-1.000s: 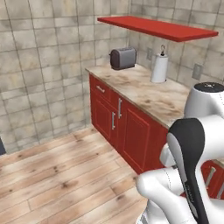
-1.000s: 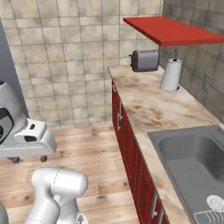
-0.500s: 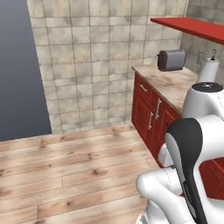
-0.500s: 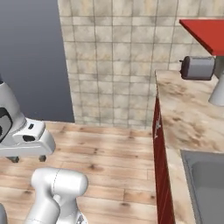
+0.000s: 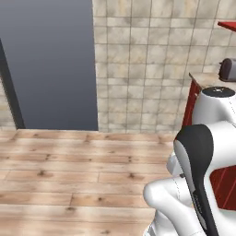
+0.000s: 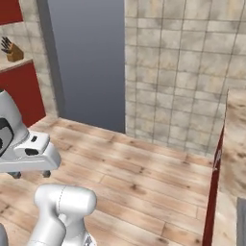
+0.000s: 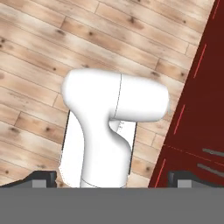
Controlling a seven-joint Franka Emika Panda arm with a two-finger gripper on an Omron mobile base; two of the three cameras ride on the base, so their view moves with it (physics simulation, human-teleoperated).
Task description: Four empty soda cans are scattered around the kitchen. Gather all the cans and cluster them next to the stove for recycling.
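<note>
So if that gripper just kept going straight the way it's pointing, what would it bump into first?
Probably the wood plank floor. The open gripper points down at it, beside the red cabinet; depth is hard to judge.

Wood plank floor [image 6: 144, 168] at centre, tan tiled wall [image 6: 187, 72] upper right, beige worktop [image 6: 235, 144] at right edge, knife block [image 6: 12, 50] upper left.

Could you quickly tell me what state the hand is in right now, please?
Hand: open, jaws spread wide, holding nothing, above the wood floor.
</note>
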